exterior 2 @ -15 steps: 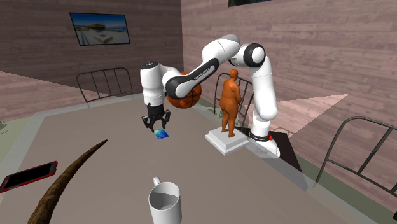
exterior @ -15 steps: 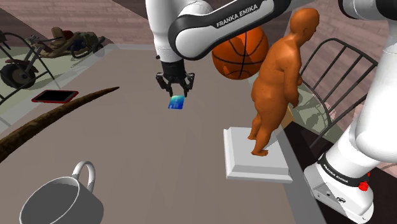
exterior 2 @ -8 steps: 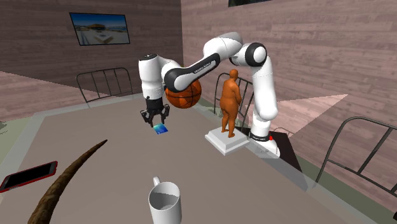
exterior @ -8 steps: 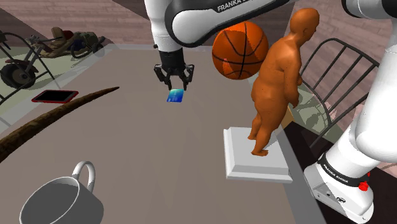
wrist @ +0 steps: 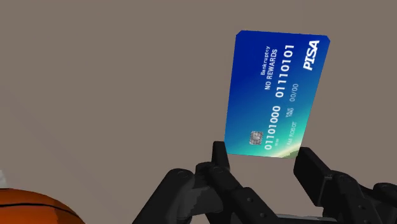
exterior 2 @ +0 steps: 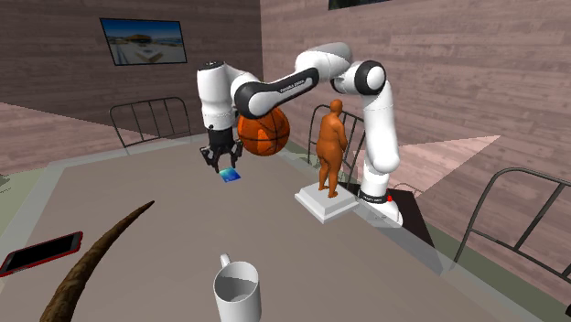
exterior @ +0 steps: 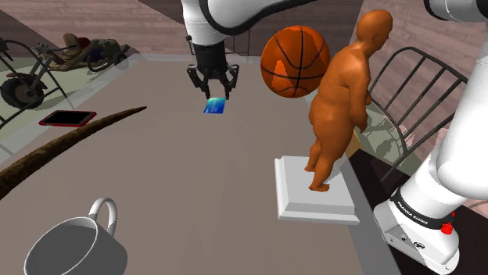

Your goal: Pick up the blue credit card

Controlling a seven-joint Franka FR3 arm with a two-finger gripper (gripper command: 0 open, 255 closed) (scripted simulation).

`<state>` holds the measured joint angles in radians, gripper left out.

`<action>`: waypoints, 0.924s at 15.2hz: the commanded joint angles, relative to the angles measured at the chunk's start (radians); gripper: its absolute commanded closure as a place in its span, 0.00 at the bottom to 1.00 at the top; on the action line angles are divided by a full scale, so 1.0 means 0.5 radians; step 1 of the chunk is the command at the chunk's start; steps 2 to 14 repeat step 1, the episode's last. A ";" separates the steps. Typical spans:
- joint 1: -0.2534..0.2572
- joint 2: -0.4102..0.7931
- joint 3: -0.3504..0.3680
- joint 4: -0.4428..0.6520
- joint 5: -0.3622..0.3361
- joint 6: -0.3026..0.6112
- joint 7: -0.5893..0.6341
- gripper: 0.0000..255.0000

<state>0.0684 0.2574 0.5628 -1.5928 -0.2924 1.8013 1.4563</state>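
Blue credit card [exterior: 215, 107] was pinched by one short edge in the end effector [exterior: 213, 87], hanging at its 6 o'clock, apparently clear of the worktop [exterior: 195, 187]. Grasp and lift looked done; only holding remained.

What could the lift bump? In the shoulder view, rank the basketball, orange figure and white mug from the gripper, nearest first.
From the gripper, shut on the blue credit card:
1. Basketball, just to that view's right.
2. Orange figure, farther right.
3. White mug, at the lower-left corner.
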 commanded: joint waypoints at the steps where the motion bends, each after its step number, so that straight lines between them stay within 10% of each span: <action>1: 0.002 0.002 0.001 0.016 0.000 -0.015 -0.001 1.00; 14: 0.002 0.002 0.001 0.016 0.000 -0.015 -0.001 1.00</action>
